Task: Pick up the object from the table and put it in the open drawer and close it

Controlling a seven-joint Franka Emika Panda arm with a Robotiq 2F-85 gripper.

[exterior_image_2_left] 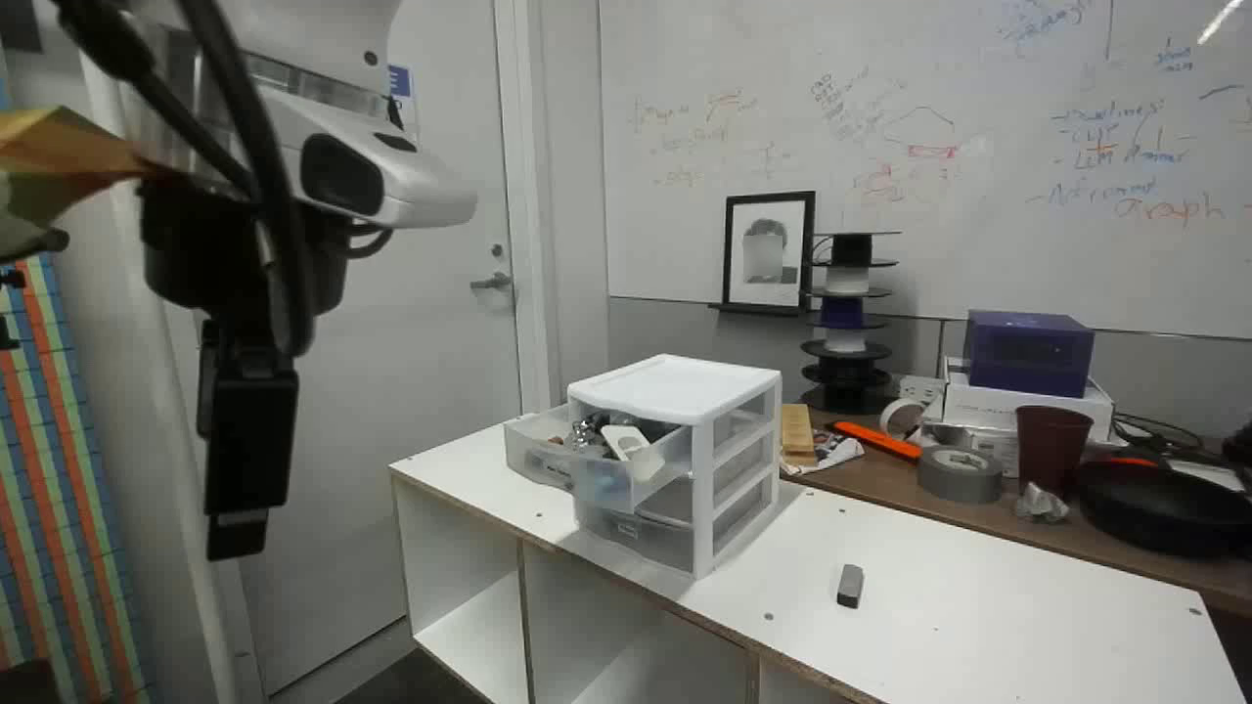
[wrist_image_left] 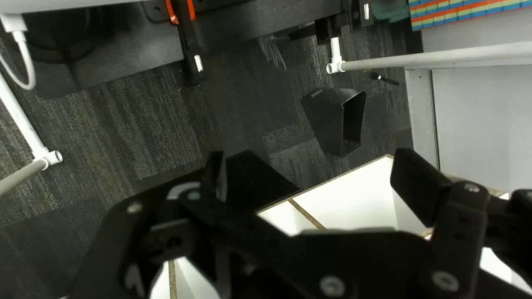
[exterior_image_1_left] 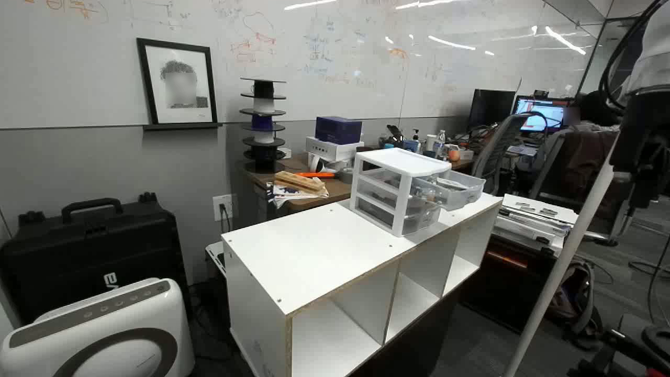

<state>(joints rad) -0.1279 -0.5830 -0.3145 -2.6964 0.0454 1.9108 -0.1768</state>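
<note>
A small dark grey block (exterior_image_2_left: 850,586) lies on the white table (exterior_image_2_left: 1027,626) in an exterior view, beside the drawer unit (exterior_image_2_left: 675,386). The block does not show in the wrist view. The unit's top translucent drawer (exterior_image_2_left: 626,479) is pulled out and holds various small items; it also shows open in an exterior view (exterior_image_1_left: 463,193). The lower two drawers are in. My gripper (exterior_image_2_left: 238,533) hangs in the air, apart from the unit and the block. In the wrist view, my gripper (wrist_image_left: 314,176) has its fingers wide apart with nothing between them.
A cluttered brown desk (exterior_image_2_left: 890,479) with tape, a cup and a black pan adjoins the table's back. A white pole (exterior_image_1_left: 565,267) stands near the arm. The wrist view shows carpet, a dark bin (wrist_image_left: 332,120) and the table's open compartments (wrist_image_left: 353,195) below.
</note>
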